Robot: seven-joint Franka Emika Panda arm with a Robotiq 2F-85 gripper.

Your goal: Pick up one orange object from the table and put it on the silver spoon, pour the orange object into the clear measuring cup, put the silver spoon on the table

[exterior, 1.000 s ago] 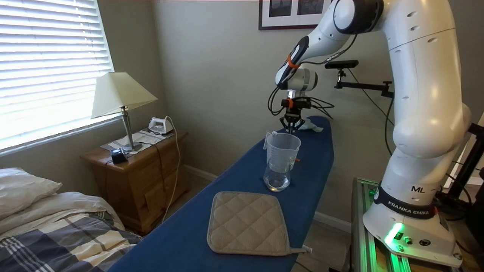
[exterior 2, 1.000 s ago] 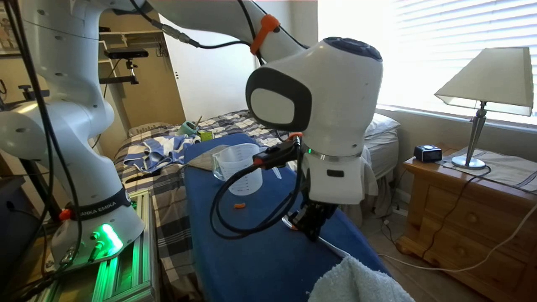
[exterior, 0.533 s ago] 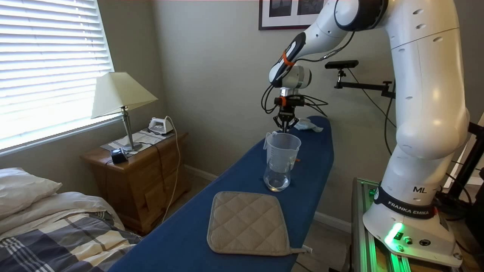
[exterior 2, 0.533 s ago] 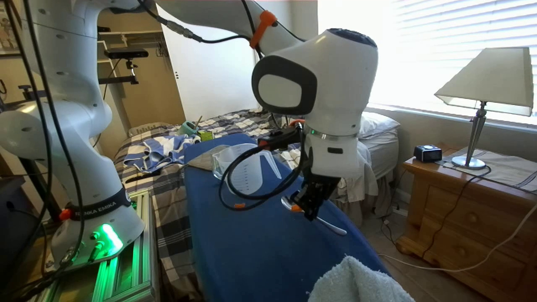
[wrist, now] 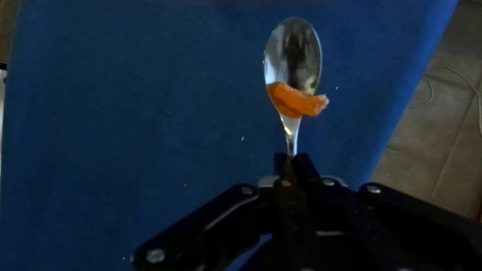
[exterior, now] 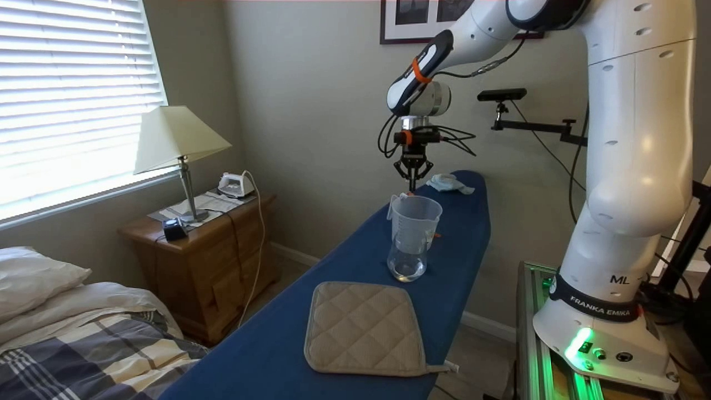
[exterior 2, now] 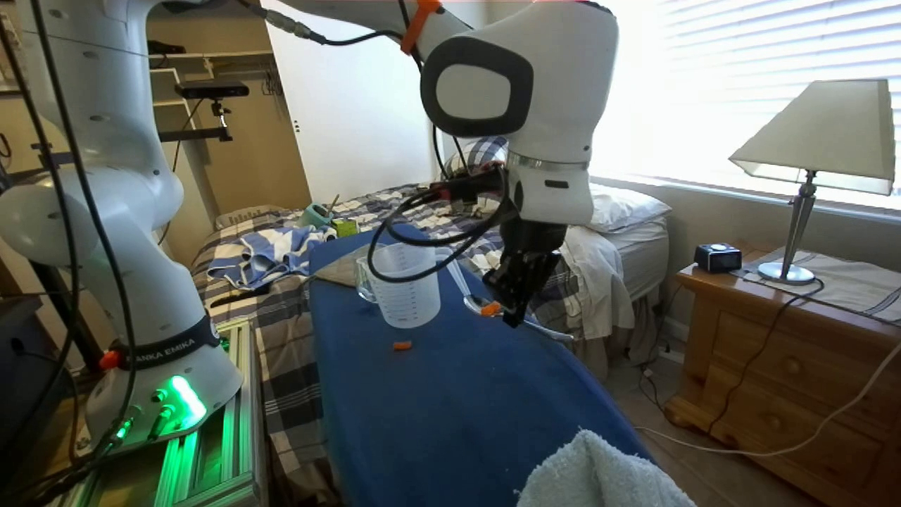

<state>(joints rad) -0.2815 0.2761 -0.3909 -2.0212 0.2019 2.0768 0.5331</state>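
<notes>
My gripper (wrist: 290, 158) is shut on the handle of the silver spoon (wrist: 294, 49) and holds it above the blue table (wrist: 131, 94). The gripper also shows in both exterior views (exterior: 412, 188) (exterior 2: 512, 317). An orange object (wrist: 301, 101) lies across the neck end of the spoon's bowl, one end sticking out over the edge. It also shows in an exterior view (exterior 2: 490, 309). The clear measuring cup (exterior 2: 410, 299) stands upright on the table, apart from the spoon; it also shows in an exterior view (exterior: 416, 214). Another orange piece (exterior 2: 402, 346) lies on the table near the cup.
A clear glass vessel (exterior: 407, 262) stands close beside the measuring cup. A beige quilted pad (exterior: 364, 328) lies on the table. A white cloth (exterior 2: 598, 475) lies at one end. A wooden nightstand (exterior: 205, 266) with a lamp (exterior: 180, 139) stands apart from the table.
My gripper has risen with the spoon and the orange object, and shifted left in an exterior view. The cup and the loose orange piece have not moved.
</notes>
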